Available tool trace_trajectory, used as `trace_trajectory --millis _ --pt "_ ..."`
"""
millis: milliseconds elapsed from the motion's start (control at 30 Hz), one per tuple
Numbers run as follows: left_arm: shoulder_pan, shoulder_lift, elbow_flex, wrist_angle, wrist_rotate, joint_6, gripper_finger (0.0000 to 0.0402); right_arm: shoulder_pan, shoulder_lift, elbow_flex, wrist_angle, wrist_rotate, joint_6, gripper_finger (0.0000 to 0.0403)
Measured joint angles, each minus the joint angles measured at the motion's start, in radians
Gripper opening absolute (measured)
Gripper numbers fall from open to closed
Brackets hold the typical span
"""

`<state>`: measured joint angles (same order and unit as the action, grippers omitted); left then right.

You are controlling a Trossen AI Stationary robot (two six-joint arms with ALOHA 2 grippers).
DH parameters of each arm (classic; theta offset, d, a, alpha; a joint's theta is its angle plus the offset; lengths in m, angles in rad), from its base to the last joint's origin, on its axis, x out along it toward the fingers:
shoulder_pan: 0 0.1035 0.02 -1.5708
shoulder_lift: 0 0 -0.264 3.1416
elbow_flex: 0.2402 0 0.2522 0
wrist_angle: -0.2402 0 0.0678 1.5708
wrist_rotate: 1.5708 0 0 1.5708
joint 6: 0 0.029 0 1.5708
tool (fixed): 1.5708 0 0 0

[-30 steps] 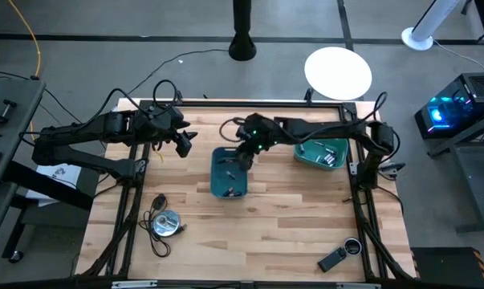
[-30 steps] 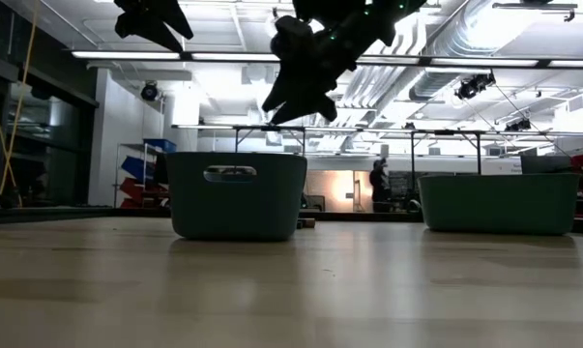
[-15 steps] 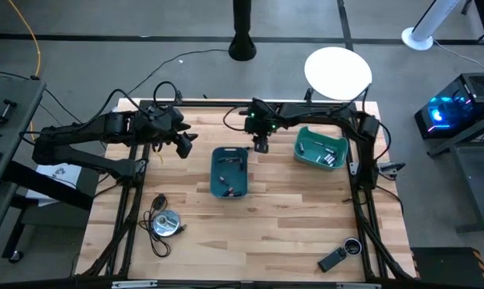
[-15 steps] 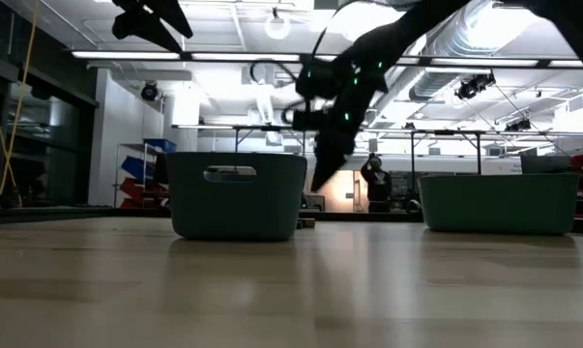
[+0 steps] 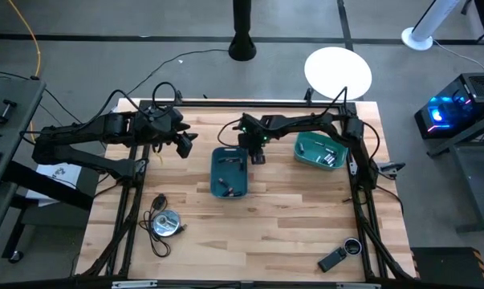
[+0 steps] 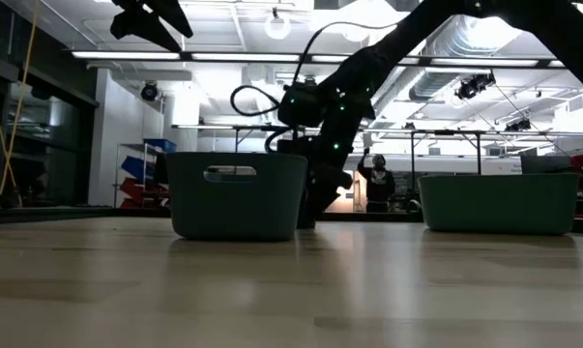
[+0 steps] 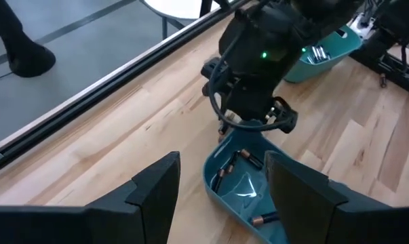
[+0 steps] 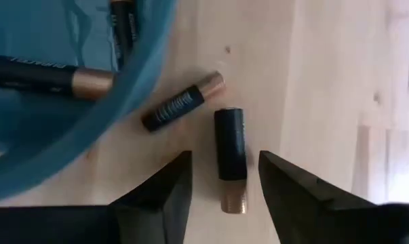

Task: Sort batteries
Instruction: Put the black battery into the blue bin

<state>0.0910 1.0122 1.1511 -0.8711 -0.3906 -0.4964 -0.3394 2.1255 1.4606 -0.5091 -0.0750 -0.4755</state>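
Two dark batteries with coppery ends lie on the wood beside the middle teal bin's (image 5: 229, 172) rim (image 8: 133, 88): one slanted (image 8: 180, 103), one (image 8: 230, 146) between my fingers. My right gripper (image 8: 224, 161) is open and low over the table at the bin's far right corner (image 5: 256, 151), with a finger on either side of that battery, apart from it. More batteries lie inside the middle bin (image 7: 241, 163) and in the right teal bin (image 5: 323, 152). My left gripper (image 5: 184, 143) waits open, raised left of the middle bin.
A round silver disc with black cable (image 5: 165, 222) lies near the table's left near side. A black remote-like device (image 5: 332, 259) and a small ring (image 5: 352, 246) lie near the right near corner. A person (image 6: 375, 184) stands in the room beyond.
My right gripper has come out from above the middle bin, swung toward the far edge, then lowered to the table beside the bin's far right corner. The left arm has kept still.
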Motion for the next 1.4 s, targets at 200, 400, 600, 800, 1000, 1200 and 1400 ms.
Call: trace_trajectory --millis 200,400,600,800,1000,1200,1400 --pt "0.000 0.000 0.000 0.000 -0.005 0.000 0.0209 0.000 0.000 0.003 -0.056 0.002 0.035 0.0038" --pt "0.000 -0.001 0.000 0.001 -0.029 0.015 0.0209 -0.042 -0.098 -0.008 -0.191 0.074 0.075 0.0024" --pt "0.000 0.012 0.000 0.007 -0.039 0.019 0.0209 -0.067 -0.265 -0.004 -0.230 -0.008 0.188 0.0021" --pt "0.000 0.043 0.000 0.017 -0.040 0.019 0.0209 0.038 -0.323 -0.002 -0.146 -0.316 0.355 0.0021" --pt "0.000 0.088 0.000 0.050 -0.029 0.018 0.0209 0.212 -0.278 -0.003 0.021 -0.174 0.485 0.0064" --pt "-0.001 0.118 0.000 0.055 0.029 0.019 0.0209 0.251 -0.260 -0.003 0.062 -0.085 0.558 0.0174" --pt "-0.037 0.153 -0.073 0.187 0.140 0.053 0.0192 0.195 -0.325 -0.003 -0.111 -0.044 0.523 0.0210"
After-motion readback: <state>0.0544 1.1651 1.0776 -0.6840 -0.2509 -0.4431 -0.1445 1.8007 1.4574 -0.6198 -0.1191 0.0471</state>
